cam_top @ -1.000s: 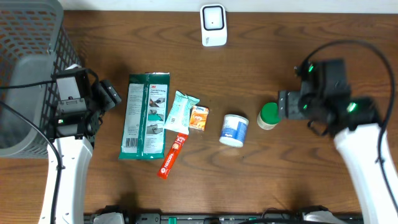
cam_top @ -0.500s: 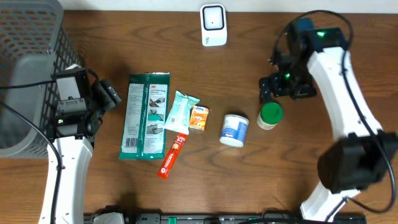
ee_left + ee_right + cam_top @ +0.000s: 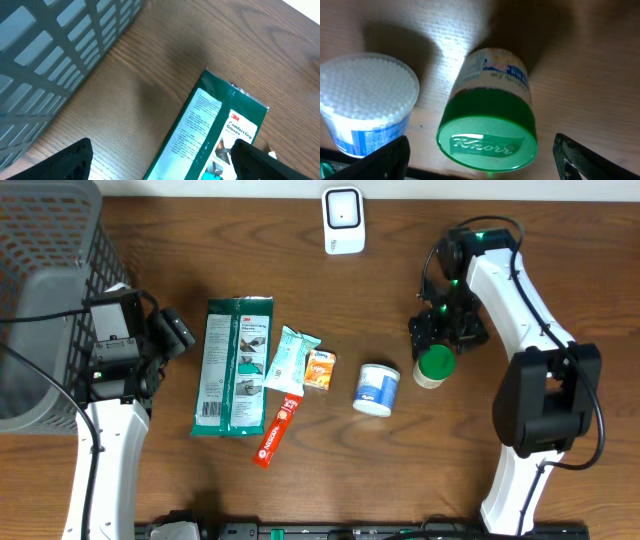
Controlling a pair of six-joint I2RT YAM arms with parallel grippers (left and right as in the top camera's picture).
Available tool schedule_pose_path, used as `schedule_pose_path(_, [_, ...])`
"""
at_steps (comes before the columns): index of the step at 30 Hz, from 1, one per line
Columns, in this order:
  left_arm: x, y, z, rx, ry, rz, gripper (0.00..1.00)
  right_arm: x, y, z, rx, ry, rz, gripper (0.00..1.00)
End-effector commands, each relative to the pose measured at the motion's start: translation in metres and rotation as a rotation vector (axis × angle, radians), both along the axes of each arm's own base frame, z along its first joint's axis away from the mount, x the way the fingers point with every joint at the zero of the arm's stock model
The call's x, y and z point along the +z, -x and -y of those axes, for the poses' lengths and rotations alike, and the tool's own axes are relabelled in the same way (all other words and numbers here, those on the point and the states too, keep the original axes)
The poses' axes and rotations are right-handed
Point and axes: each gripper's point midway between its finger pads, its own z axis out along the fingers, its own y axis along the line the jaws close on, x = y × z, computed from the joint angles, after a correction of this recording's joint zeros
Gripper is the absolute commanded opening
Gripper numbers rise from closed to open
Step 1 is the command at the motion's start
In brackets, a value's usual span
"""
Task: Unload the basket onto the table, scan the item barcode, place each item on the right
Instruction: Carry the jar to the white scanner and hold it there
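Observation:
A jar with a green Knorr lid (image 3: 433, 366) stands upright on the wooden table, right of centre. My right gripper (image 3: 438, 338) hangs over it. In the right wrist view the jar (image 3: 490, 130) fills the space between the two dark fingers (image 3: 385, 160), which stand wide on either side of the lid without touching it. The right gripper (image 3: 482, 162) is open. The white scanner (image 3: 343, 220) stands at the table's far edge. My left gripper (image 3: 172, 332) is open at the left, its jaws (image 3: 162, 162) empty above the edge of a green 3M gloves pack (image 3: 215, 130).
A white tub with a blue label (image 3: 377, 389) lies just left of the jar. Left of it are an orange packet (image 3: 320, 369), a teal packet (image 3: 288, 360), a red stick (image 3: 277, 431) and the gloves pack (image 3: 235, 367). A grey mesh basket (image 3: 40, 300) fills the left edge.
The right arm has swung in from the right side and brought its gripper over the green-lidded jar. The left arm and all the items have stayed put.

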Motion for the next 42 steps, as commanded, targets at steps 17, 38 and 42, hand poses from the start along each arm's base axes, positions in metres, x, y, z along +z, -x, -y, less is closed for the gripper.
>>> schedule_pose_path(17, [0.014, -0.003, -0.004, 0.016, -0.01, 0.034, 0.88, -0.039, 0.02, 0.0, 0.074, 0.088, -0.054, 0.81])
schedule_pose_path(38, [0.014, -0.003, -0.004, 0.016, -0.01, 0.034, 0.88, -0.013, 0.005, -0.004, 0.031, 0.085, 0.002, 0.45])
schedule_pose_path(42, [0.014, -0.003, -0.004, 0.016, -0.01, 0.034, 0.88, 0.005, -0.004, -0.008, 0.012, 0.067, 0.06, 0.45])
